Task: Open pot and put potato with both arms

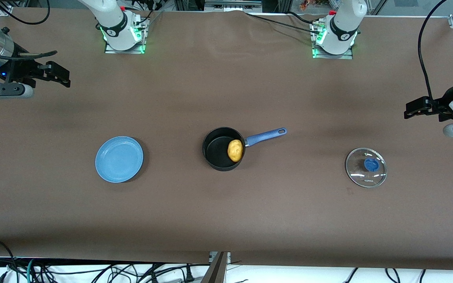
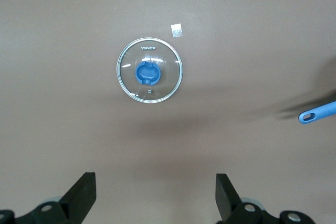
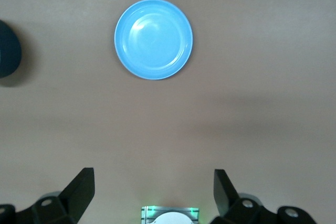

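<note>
Lid lies nearest the front camera, flat on the table toward the left arm's end, glass side down and blue knob up, well apart from everything else. Slightly farther from the camera, toward the right arm's end, sits the blue plate, with nothing on it. Between the two, at mid-table, stands the pot, uncovered, its blue handle angled toward the left arm's end. The potato rests inside it, leaning against the wall on the handle side.

Higher up, the left gripper hangs over the table's edge at its own end, fingers spread wide and holding nothing; its wrist view looks straight down on the lid. The right gripper hangs over the opposite end of the table, fingers likewise apart and empty, with the plate under its camera.

Judging by this layout, both steps look done: the pot is open and the potato is in. The left arm appears parked and waiting; the right is still moving slowly. Nothing more seems called for beyond keeping clear; if the lid were to go back, the left arm would need to drop onto the knob.
</note>
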You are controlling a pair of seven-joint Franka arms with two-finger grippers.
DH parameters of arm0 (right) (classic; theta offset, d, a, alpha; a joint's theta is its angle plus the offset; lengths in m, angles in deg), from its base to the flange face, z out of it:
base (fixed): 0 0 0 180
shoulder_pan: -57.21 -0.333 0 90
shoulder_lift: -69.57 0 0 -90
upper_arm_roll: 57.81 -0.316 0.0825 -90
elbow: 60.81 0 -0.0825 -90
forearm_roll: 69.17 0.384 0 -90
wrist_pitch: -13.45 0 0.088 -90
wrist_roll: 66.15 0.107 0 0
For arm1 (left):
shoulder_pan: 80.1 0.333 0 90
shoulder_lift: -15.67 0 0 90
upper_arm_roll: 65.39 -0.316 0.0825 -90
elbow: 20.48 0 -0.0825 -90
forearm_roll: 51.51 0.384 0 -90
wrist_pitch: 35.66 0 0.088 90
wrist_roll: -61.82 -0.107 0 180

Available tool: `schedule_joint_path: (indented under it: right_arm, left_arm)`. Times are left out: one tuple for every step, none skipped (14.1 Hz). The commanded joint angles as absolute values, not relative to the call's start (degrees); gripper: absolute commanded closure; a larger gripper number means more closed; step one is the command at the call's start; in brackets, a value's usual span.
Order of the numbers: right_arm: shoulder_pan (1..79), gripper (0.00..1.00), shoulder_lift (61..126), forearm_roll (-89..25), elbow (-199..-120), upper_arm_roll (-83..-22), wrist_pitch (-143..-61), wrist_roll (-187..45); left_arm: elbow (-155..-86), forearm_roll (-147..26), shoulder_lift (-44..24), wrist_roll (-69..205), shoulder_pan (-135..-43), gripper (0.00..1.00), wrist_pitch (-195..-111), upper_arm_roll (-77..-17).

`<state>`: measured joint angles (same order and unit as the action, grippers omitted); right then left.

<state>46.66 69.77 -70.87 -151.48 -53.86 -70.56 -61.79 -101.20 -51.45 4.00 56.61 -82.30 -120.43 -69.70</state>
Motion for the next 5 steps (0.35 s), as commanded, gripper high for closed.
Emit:
schedule_joint_path:
  right_arm:
    - [47.54,0.0,70.63,-72.51,-148.79,-55.08,-69.77,-61.58]
    - [47.54,0.0,70.63,-72.08,-148.79,-55.08,-70.13,-61.4]
    - [47.45,0.0,70.63,-71.9,-148.52,-55.26,-70.83,-61.4]
    - [47.19,0.0,70.63,-71.9,-148.52,-55.52,-71.09,-61.4]
    - [47.19,0.0,70.54,-71.9,-148.52,-55.52,-71.01,-61.4]
  left_arm:
    - [-100.55,-50.45,4.06,57.16,-82.47,0.0,-119.5,-69.35]
    - [-100.55,-50.45,4.06,57.16,-82.47,0.0,-119.5,-69.35]
    - [-100.55,-50.63,4.06,57.16,-82.47,0.0,-119.5,-69.35]
    - [-100.55,-50.63,4.06,57.16,-82.47,0.0,-119.5,-69.35]
    - [-100.55,-50.72,4.06,57.25,-82.56,0.0,-119.5,-69.35]
